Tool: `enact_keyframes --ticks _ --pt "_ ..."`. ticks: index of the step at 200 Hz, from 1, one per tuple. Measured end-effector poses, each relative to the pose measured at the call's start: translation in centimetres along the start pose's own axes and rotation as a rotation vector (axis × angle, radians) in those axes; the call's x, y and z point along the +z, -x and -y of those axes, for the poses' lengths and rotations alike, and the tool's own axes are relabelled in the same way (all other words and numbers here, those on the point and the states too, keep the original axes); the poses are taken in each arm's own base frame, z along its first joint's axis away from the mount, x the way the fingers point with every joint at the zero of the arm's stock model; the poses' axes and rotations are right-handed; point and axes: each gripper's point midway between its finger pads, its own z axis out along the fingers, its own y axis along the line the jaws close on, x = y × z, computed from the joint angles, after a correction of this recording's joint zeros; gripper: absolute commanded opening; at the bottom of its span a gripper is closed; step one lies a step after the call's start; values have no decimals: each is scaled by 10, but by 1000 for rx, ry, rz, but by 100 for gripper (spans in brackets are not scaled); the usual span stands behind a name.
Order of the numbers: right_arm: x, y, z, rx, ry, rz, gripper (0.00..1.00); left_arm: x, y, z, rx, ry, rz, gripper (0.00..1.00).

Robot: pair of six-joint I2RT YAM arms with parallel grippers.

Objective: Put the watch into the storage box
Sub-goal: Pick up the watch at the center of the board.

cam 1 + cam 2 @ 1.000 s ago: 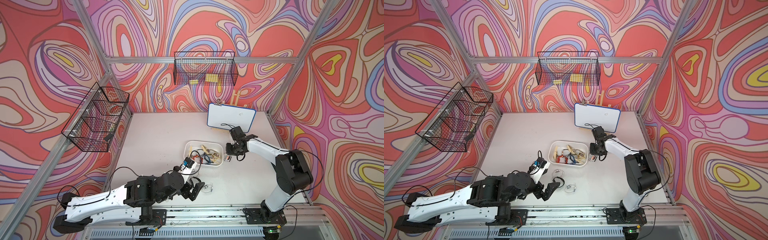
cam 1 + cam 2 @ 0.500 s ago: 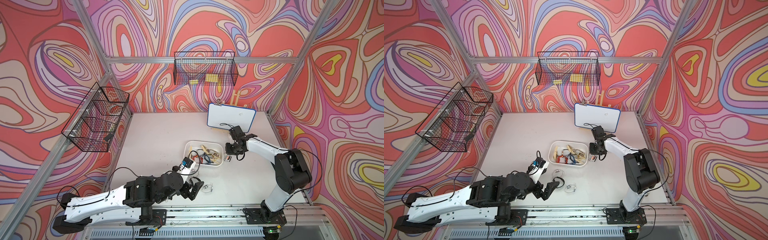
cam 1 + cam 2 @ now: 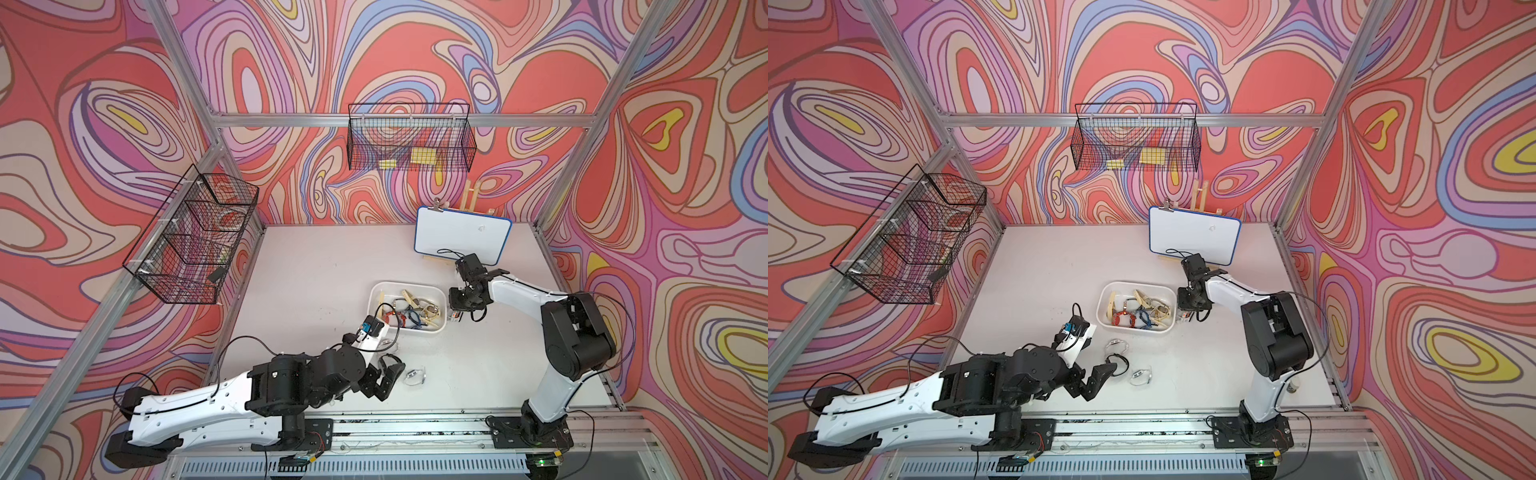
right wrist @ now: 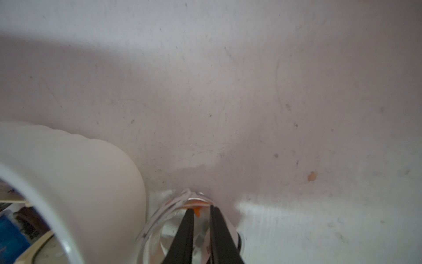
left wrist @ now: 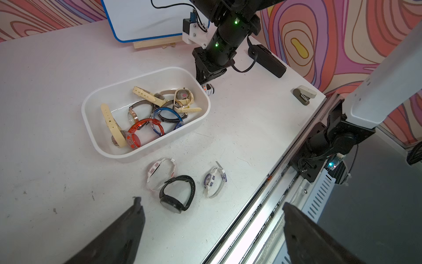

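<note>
Storage box (image 5: 159,144) mid-table, tabletop (image 3: 311,270) bare from its eight to twelve o'clock, whiteboard (image 3: 461,235) at one, right gripper (image 4: 202,217) pinching watch (image 5: 209,89) hard against three, loose watches (image 5: 177,194) at six.

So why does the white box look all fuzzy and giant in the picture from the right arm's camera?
Right wrist view: the storage box sits almost against the lens, so its wall is blurred and looms large; the table lies partly in shadow. Left wrist view: the storage box looks small and sharp, farther off.

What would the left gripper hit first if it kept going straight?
Probably the white-and-purple watch, centred between the left gripper's open fingers; the black watch is nearer but off to one side. Depth unclear.
</note>
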Motion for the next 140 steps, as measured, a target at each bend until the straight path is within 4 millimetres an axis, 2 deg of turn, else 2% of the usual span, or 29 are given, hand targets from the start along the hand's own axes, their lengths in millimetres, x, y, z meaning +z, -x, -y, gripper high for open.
enact_keyframes --ticks 17,37,76,103,140 --pt "2 -2 0 0 2 -5 11 -1 1 -1 -1 3 4 99" --pt "2 -1 -1 0 6 -4 0 -1 0 -2 0 7 3 100" --pt "0 -2 -1 -4 14 6 0 -1 -1 -3 2 12 1 100" --pt "-12 -1 -3 -7 25 31 0 -1 -1 -4 2 17 2 100" --pt "-46 9 -5 -7 36 115 0 -1 -2 -6 3 25 -1 100"
